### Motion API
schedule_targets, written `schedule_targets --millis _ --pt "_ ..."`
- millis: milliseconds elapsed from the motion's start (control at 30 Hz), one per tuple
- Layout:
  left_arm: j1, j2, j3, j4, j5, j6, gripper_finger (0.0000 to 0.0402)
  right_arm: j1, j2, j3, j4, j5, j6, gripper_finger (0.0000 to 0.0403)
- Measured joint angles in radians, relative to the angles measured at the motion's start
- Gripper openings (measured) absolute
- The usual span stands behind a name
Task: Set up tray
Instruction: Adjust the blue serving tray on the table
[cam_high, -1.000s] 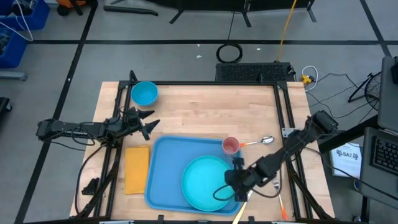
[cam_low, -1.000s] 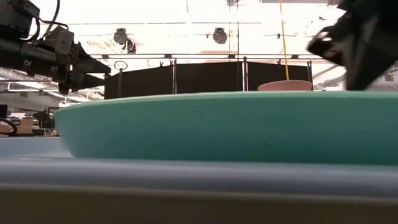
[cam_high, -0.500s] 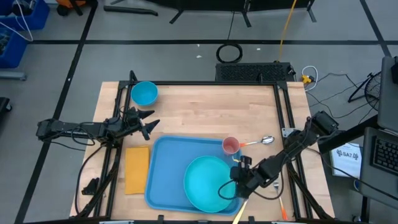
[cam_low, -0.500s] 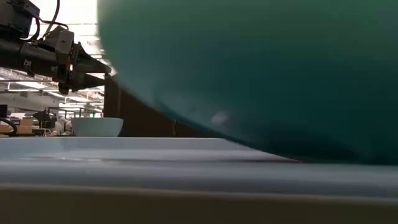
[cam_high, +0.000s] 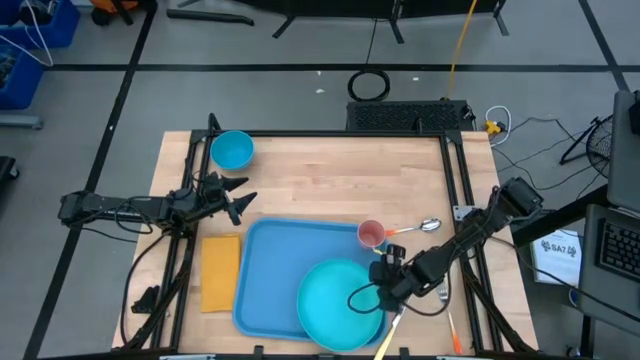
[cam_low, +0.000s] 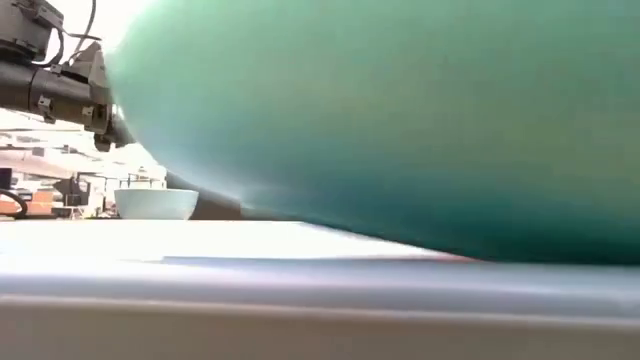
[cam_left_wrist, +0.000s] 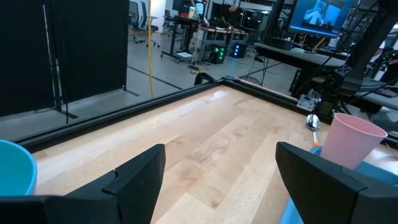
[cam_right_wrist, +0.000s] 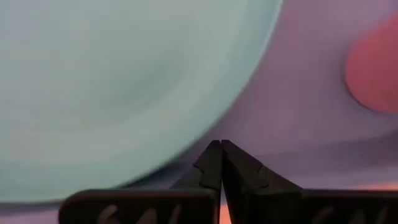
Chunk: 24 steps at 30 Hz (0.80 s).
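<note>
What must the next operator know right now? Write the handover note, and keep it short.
Left gripper: fingers open and empty, waiting over the table's left side.
Right gripper: fingers shut, at the plate's right rim. Contact can't be confirmed.
Tray: front centre of the table.
Plate: on the tray's front right, tilted and reaching over the front rim.
Cup: at the tray's back right corner.
Left to do: settle the plate flat. The napkin, bowl and spoon are on the table, off the tray.
</note>
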Motion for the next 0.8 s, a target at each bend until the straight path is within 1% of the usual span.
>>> schedule_targets --millis 200,267,433,633,800 --pt "0.000 0.000 0.000 0.000 0.000 0.000 0.0310 -0.055 0.000 0.000 -0.011 -0.003 -0.058 0.0000" --pt "0.000 0.000 0.000 0.000 0.000 0.000 0.0310 -0.078 0.000 0.000 -0.018 -0.027 -0.080 0.0000" --pt "0.000 0.000 0.000 -0.002 0.000 -0.001 0.0310 -0.117 -0.001 -0.017 -0.064 -0.061 -0.081 0.0000" --pt "0.000 0.000 0.000 -0.007 0.000 0.001 0.0310 -0.141 -0.006 -0.083 -0.055 -0.097 -0.057 0.0000" --pt "0.000 0.000 0.000 -0.007 0.000 0.001 0.0310 -0.166 -0.005 -0.100 -0.075 -0.100 -0.056 0.0000"
